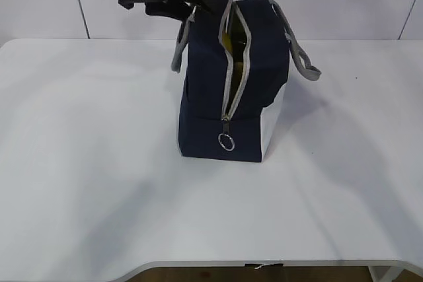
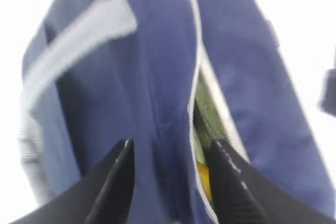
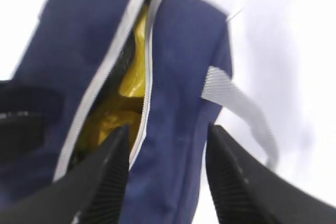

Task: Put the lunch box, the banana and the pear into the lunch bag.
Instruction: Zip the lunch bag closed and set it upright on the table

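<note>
Navy-blue fabric lunch bag stands upright at frame centre; the wrist views show both grippers spread open, empty, and the yellow banana inside.

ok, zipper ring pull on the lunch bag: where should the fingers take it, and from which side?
Pinch the ring pull across its lower arc, coming in from the camera-facing end of the lunch bag. It hangs flat against that end panel below the zipper's end, with the open table in front. One finger probably has to slip behind the ring, since it lies against the fabric.

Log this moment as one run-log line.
bag: upright, zipper open | yellow fruit inside | left gripper: open, over bag | right gripper: open, over bag
</note>
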{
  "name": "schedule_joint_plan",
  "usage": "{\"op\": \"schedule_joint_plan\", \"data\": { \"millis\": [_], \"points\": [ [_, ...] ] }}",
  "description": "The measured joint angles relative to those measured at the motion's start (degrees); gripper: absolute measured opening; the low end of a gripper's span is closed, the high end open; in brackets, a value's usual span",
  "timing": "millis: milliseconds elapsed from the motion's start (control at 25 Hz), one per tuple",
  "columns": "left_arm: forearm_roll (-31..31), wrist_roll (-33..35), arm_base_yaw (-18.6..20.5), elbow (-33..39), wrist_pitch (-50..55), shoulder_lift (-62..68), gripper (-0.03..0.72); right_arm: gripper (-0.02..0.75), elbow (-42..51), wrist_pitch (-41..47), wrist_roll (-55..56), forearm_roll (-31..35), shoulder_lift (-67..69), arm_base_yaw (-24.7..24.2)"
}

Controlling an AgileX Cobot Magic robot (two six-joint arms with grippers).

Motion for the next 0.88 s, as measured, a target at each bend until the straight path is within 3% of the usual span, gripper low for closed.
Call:
{"op": "schedule_joint_plan", "data": {
  "millis": [200, 440, 880],
  "points": [
    [3.1, 0.0, 1.9, 0.0, 3.6, -4.1, 0.36, 0.388, 0.0, 0.0, 0.0, 0.2, -4.2, 0.0],
    [5.1, 3.9, 4.0, 0.0, 12.5, -6.6, 0.36, 0.388, 2.8, 0.0, -1.1, 4.8, -9.1, 0.0],
    [5.4, 8.7, 4.4, 0.0, 16.9, -8.0, 0.359, 0.388, 25.4, 0.0, -5.3, 5.6, -22.8, 0.0]
  ]
}}
